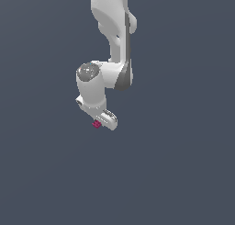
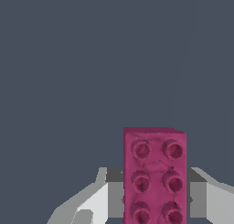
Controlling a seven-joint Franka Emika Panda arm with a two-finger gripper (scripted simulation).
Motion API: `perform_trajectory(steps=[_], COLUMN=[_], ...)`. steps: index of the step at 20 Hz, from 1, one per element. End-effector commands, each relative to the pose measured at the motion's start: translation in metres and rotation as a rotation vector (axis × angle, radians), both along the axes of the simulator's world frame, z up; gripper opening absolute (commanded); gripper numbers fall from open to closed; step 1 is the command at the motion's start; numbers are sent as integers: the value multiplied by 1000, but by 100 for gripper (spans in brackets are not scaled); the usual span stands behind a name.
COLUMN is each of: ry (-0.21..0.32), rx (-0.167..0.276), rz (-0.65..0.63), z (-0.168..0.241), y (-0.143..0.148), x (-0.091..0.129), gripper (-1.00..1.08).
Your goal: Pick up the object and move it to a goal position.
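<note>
The object (image 1: 96, 124) is a tiny magenta-pink block, seen in the exterior view at the lower tip of the white arm. In the wrist view the object (image 2: 154, 173) fills the lower middle, a studded brick with two rows of round studs. My gripper (image 1: 99, 122) is shut on it. Its grey pads (image 2: 115, 195) press against both long sides of the brick, and the gripper (image 2: 154, 169) holds it between the fingers. The brick's lower end is cut off by the frame edge.
A uniform dark grey-blue surface fills both views around the arm. The white arm links (image 1: 112, 45) come down from the upper middle of the exterior view. No goal marker shows.
</note>
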State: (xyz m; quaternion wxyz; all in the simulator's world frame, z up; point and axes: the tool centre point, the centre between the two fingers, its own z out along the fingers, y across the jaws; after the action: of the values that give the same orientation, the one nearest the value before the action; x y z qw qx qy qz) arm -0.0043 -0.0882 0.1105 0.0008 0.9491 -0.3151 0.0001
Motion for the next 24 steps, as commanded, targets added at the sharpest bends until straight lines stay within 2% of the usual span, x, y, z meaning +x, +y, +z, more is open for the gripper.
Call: perform_trajectory(steps=[1,14,24], ry=[0,0,0], rx=[0,0,1], rz=[0,0,0], z=[19,96,130], y=[-2,-9,-13], x=[15,79,109], gripper=[-100,-100,-100])
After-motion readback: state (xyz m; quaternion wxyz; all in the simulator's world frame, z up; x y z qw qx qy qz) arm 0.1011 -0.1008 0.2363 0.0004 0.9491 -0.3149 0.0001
